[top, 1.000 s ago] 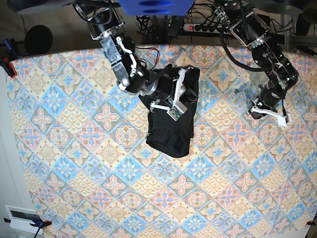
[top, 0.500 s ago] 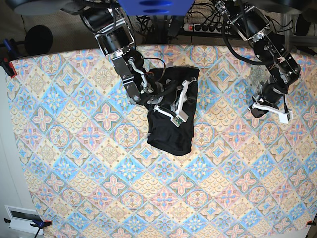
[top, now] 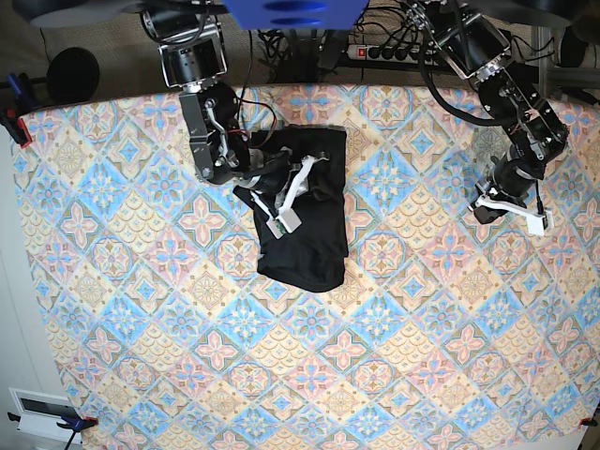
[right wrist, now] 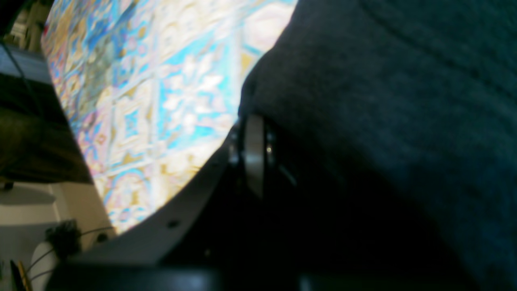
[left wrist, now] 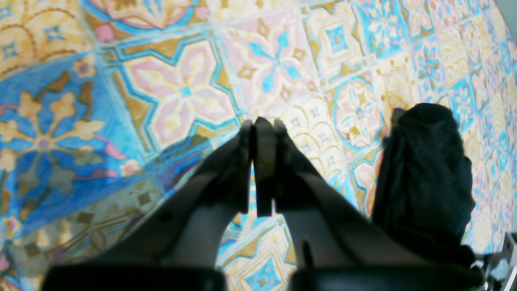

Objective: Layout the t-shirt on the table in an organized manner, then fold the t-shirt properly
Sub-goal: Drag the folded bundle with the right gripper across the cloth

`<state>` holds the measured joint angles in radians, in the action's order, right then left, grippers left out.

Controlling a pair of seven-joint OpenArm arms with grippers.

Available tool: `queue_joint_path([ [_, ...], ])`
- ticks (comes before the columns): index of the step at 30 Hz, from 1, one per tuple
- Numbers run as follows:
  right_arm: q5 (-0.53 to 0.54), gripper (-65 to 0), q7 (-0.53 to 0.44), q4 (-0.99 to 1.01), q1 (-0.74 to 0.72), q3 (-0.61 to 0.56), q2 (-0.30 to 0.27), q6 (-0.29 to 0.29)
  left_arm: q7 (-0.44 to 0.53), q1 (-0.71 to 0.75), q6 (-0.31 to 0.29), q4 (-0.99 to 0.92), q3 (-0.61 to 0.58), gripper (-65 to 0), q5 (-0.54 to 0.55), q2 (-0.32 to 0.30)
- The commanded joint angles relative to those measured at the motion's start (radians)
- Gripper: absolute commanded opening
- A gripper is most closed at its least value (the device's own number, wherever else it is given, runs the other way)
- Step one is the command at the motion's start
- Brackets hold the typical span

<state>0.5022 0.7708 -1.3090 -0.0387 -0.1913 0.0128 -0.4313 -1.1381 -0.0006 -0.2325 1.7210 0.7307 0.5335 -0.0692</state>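
Observation:
The black t-shirt (top: 314, 248) lies bunched in a rough upright oblong at the upper middle of the patterned table (top: 141, 309). My right gripper (top: 284, 217) sits on its left part and is shut on the fabric. In the right wrist view the dark cloth (right wrist: 404, 101) fills the right side against the fingers (right wrist: 254, 153). My left gripper (top: 511, 206) is shut and empty over bare tablecloth at the base view's right, far from the shirt. In the left wrist view its fingers (left wrist: 258, 133) are pressed together and the t-shirt (left wrist: 424, 178) lies to their right.
A power strip (top: 384, 52) and cables lie behind the table's far edge. Clamps (top: 14, 122) hold the cloth at the left corner. A white box (top: 37, 412) sits off the table's lower left corner.
My right gripper has pulled the t-shirt leftward in the base view; the garment now lies further left and straighter. The left arm has barely moved.

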Motion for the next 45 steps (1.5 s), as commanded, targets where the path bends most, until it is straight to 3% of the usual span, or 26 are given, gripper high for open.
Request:
queue_joint_path([
  [1,-0.106,-65.0,0.063,0.003,0.001,0.025,-0.033,0.059,0.016,-0.014,-0.005,0.017,0.000,-64.8,0.017,-0.013],
  [16,-0.106,-65.0,0.052,-0.004,-0.045,0.108,-0.202,0.059,0.014,-0.012,-0.005,0.017,0.000,-64.8,0.017,0.001],
  [21,-0.106,-65.0,0.052,-0.002,-0.063,0.171,-0.210,0.059,0.014,-0.002,-0.005,0.020,0.000,-64.8,0.017,0.018],
  [33,-0.101,-65.0,0.062,-0.010,-0.097,0.174,-0.250,0.058,0.014,0.001,-0.005,0.017,-0.001,-64.8,0.017,0.019],
  [45,-0.101,-65.0,0.063,-0.168,-0.096,0.168,-0.253,0.058,0.014,0.006,-0.005,0.017,-0.001,-64.8,0.017,0.022],
])
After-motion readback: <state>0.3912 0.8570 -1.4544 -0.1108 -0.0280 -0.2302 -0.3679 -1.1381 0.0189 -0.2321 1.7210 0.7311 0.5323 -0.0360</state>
